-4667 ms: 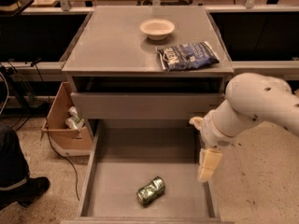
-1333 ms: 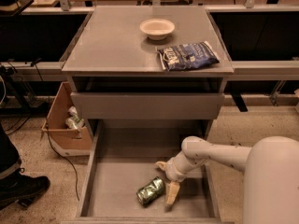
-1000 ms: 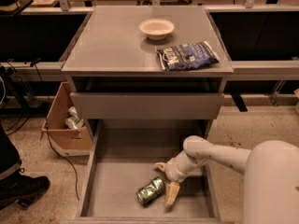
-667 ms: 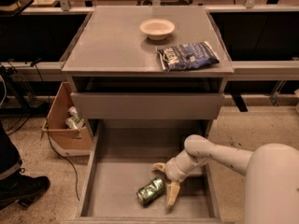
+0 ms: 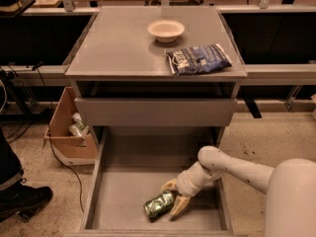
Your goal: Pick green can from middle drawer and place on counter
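The green can [image 5: 158,204] lies on its side on the floor of the open middle drawer [image 5: 123,181], toward the front. My gripper [image 5: 173,200] reaches down into the drawer from the right. Its tan fingers are spread, one [image 5: 168,185] just behind the can's right end and one [image 5: 178,207] in front of it, with no visible grip. The grey counter [image 5: 118,43] on top of the cabinet lies above and behind the drawer.
A white bowl [image 5: 166,30] and a blue snack bag [image 5: 198,59] lie on the counter's right half. A shallower closed drawer front [image 5: 155,111] overhangs the back of the open drawer. A cardboard box [image 5: 69,132] stands left of the cabinet. A person's shoe [image 5: 22,199] is at far left.
The arm came down from beside the drawer into it and set the fingers around the can's right end. In the last second it has barely moved. The can lies where it was.
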Controlling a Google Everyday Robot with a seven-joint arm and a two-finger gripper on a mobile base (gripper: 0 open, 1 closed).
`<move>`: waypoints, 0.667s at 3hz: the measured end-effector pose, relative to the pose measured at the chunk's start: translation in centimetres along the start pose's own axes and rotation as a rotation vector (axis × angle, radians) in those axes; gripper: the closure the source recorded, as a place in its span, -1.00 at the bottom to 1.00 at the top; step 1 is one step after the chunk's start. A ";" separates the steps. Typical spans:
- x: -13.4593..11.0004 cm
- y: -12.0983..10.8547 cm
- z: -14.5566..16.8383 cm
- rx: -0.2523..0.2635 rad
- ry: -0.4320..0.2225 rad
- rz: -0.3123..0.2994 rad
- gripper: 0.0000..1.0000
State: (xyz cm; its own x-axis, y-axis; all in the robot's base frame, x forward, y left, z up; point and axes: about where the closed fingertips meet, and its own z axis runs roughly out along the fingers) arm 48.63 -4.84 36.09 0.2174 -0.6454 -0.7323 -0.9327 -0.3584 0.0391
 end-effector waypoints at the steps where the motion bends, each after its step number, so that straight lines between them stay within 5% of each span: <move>1: 0.1 0.5 0.0 0.009 0.000 -0.031 0.26; 2: 0.0 0.9 -0.4 0.024 0.031 -0.056 0.72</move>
State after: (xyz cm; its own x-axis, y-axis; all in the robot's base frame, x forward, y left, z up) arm 47.88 -5.44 36.41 0.2775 -0.6457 -0.7114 -0.9256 -0.3780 -0.0179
